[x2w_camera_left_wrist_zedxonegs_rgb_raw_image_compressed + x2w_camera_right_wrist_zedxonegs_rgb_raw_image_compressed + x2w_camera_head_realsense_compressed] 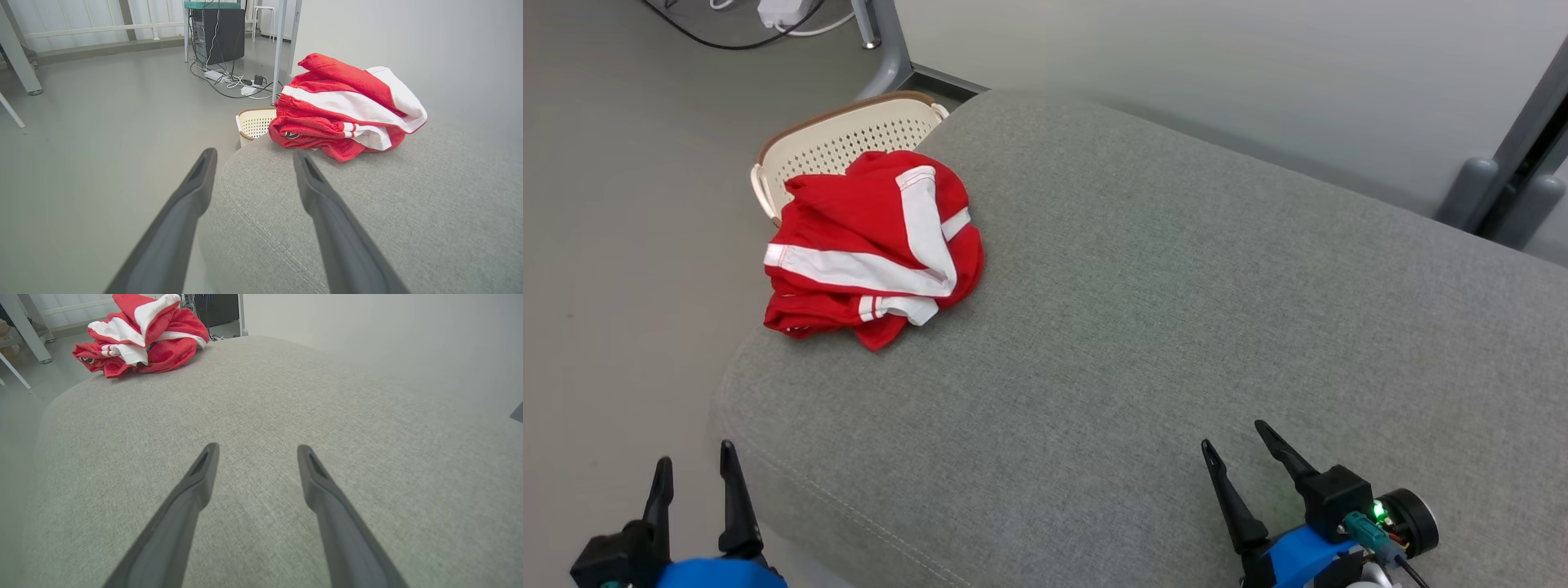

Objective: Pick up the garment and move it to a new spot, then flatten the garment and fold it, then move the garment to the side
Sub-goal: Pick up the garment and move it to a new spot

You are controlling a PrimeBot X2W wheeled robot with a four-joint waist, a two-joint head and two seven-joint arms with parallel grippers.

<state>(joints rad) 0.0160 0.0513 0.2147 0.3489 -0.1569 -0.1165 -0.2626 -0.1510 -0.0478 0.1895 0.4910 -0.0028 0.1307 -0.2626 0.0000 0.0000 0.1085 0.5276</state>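
- The garment [874, 245], red with white stripes, was seen crumpled in a loose heap, not flattened and not folded.
- It was found on the grey cushion [1176, 286], at the far left corner, close to the rounded edge.
- A cream perforated basket [833, 143] was noted on the floor [621, 245] just beside that corner. In the head view it was partly covered by the heap.
- The left gripper [694, 456] was seen at the lower left, just off the cushion's near left corner. Its fingers were spread and nothing was pinched between them.
- In the left wrist view, one of its fingers was seen over the floor and the other over the cushion edge. The garment was ahead of the tips and apart from them.
- The right gripper [1235, 435] was seen at the lower right, over the near part of the cushion. Its fingers were spread wide with only bare fabric between them.
- Whether the right fingertips touched the cushion could not be told.
- Both grippers were well apart from the garment, the right one farther off.
- A white power strip [213, 75] and tangled cables were noted on the floor beyond the basket.
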